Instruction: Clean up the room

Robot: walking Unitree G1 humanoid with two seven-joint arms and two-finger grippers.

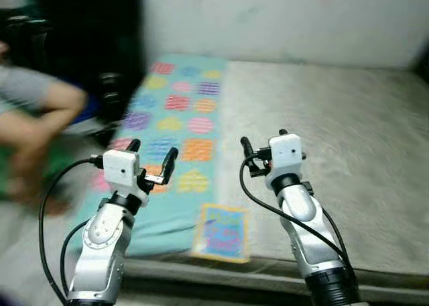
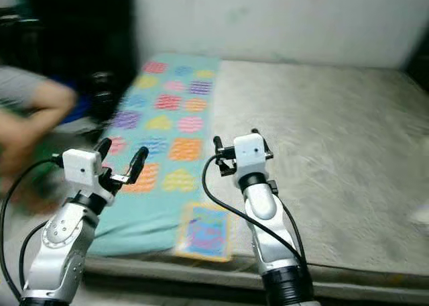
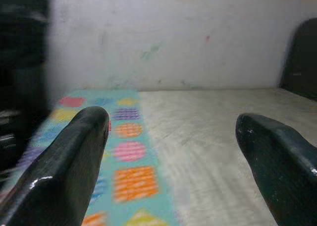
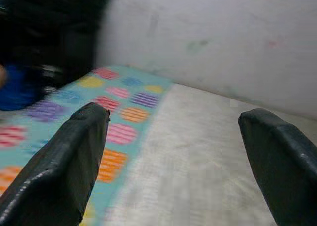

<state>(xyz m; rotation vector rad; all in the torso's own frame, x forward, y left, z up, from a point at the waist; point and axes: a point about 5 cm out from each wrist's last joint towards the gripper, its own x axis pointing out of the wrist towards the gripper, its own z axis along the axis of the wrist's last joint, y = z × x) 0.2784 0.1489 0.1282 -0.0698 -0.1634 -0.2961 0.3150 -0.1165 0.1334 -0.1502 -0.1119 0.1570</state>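
A bare grey-beige mattress (image 1: pixel 335 138) takes up most of the space, pushed against a pale, scuffed wall (image 1: pixel 281 17). Along its left side lies a teal blanket (image 1: pixel 175 128) patterned with striped pink, orange, yellow and purple shapes. At the near edge, partly on the blanket, rests a flat colourful picture book (image 1: pixel 222 232) with a yellow border. Left of the bed a person in grey shorts (image 1: pixel 23 84) bends a leg (image 1: pixel 40 128), blurred, before dark furniture (image 1: pixel 80 37).
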